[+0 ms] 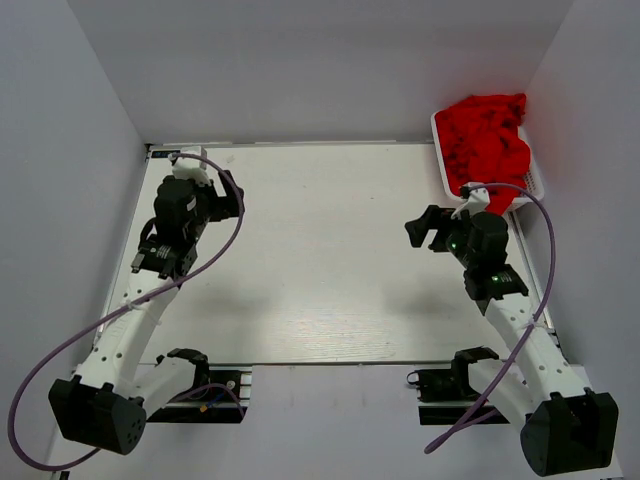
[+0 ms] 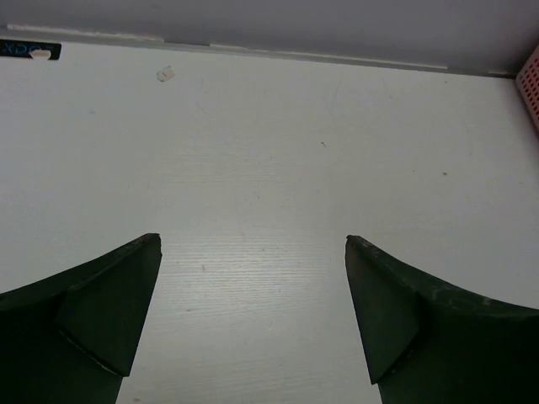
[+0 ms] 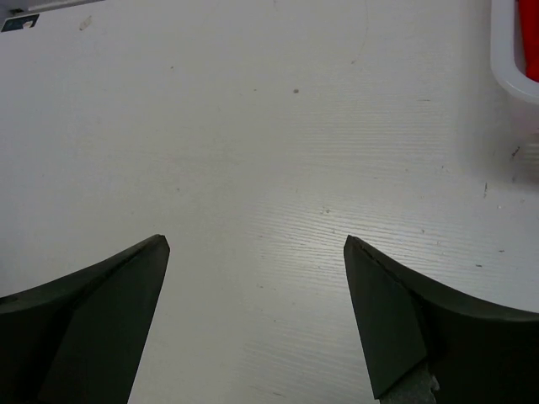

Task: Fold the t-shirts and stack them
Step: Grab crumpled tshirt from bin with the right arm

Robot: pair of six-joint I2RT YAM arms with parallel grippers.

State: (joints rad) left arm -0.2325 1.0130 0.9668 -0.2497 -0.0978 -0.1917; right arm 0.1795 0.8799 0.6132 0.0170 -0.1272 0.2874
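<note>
Your left gripper (image 2: 253, 244) stands spread wide, holding nothing, with white table (image 2: 269, 151) running ahead to the far wall edge. Your right gripper (image 3: 257, 244) is equally wide and empty. Near its right, the white basket (image 1: 535, 182) holds heaped red t-shirts (image 1: 487, 140) in the table's far right corner

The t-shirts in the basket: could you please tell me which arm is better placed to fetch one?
Right, probably: the right arm sits beside the basket holding the t-shirts, its jaws open and empty, while the left arm is across the table.
</note>
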